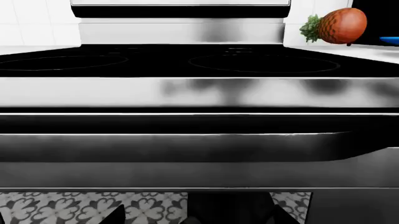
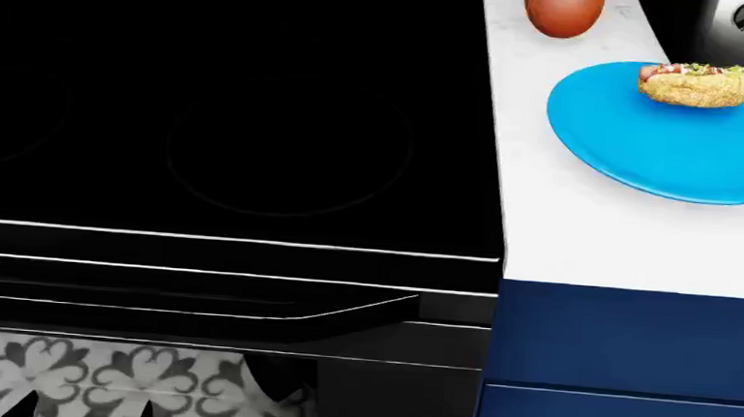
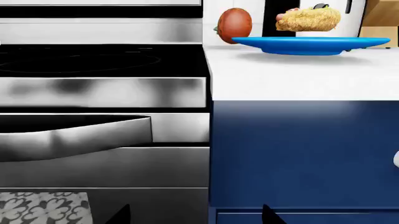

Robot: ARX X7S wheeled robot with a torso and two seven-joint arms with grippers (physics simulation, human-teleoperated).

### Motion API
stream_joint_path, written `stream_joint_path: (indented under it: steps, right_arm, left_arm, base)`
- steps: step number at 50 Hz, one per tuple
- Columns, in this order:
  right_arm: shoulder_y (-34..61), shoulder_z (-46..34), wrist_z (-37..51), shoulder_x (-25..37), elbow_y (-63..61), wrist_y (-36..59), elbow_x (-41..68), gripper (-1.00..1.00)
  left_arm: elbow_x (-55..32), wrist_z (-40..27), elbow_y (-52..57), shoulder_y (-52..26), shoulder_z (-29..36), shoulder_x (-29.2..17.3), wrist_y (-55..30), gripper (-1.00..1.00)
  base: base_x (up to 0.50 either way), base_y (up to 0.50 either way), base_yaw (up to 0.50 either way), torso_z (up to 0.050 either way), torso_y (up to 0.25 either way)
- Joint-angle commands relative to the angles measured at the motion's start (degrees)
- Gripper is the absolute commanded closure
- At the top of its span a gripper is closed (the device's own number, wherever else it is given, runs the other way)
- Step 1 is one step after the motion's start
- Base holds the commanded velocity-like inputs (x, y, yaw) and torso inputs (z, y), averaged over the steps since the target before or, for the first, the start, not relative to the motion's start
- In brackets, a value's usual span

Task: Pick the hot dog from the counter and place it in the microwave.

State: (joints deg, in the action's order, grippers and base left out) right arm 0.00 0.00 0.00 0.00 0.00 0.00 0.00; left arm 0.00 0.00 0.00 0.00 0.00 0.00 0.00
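On the white counter (image 2: 564, 230), right of the black stovetop (image 2: 223, 112): one blue plate (image 2: 661, 149), one hot dog (image 2: 697, 84), one pineapple (image 2: 563, 9). Hot dog sits on the plate's far edge, small against it; golden-brown crusty bun, reddish sausage, green, white and red toppings. Pineapple lies far-left of the plate, near but apart, close to the stove seam. Silver appliance (image 2: 732, 27) corner shows at far right, just behind the plate, knob visible. Counter's near edge drops to navy drawer fronts (image 2: 622, 350); bare marble between that edge and the plate. Plate runs off the right of the head view. Oven handle (image 2: 186, 289) spans the stove front, patterned floor tile (image 2: 90, 380) below. Grippers: only dark tips at the bottom of the left wrist view (image 1: 193, 215) and the right wrist view (image 3: 194, 215), both low in front of the stove and cabinet; tips look apart, nothing between them, both well away from the hot dog.
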Motion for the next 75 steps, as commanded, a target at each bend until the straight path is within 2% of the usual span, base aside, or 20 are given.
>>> stream_joint_path:
  steps: [1,29,70,73,75]
  right_arm:
    - [0.1,-2.39,2.38,1.93,0.09,-0.08,1.94,-1.0]
    - [-0.07,-5.42,5.88,4.38,-0.47,0.0,4.52,-1.0]
    - [0.8,-7.8,8.44,7.27,-1.65,1.14,7.35,-1.0]
    - [1.23,-8.94,9.04,9.13,-8.04,6.93,5.24,-1.0]
    - [2.67,-8.46,8.56,11.12,-17.81,14.77,6.4,-1.0]
  left_arm:
    - [-1.71,-2.0,-0.17,-0.12,2.01,-1.7,0.11,-1.0]
    - [-4.95,-5.16,0.54,0.05,4.68,-4.42,0.2,-1.0]
    - [-8.74,-7.26,2.87,0.19,6.74,-6.87,2.42,-1.0]
    - [-12.75,-7.34,7.61,-0.61,5.38,-7.57,-2.79,-1.0]
    - [-16.14,-8.06,16.49,-1.29,4.47,-9.67,-10.71,-1.0]
  base:
    - [0.0,0.0,0.0,0.0,0.0]
    - [0.0,0.0,0.0,0.0,0.0]
    - [0.0,0.0,0.0,0.049,0.018]
    - [0.0,0.0,0.0,0.0,0.0]
    - [0.0,0.0,0.0,0.0,0.0]
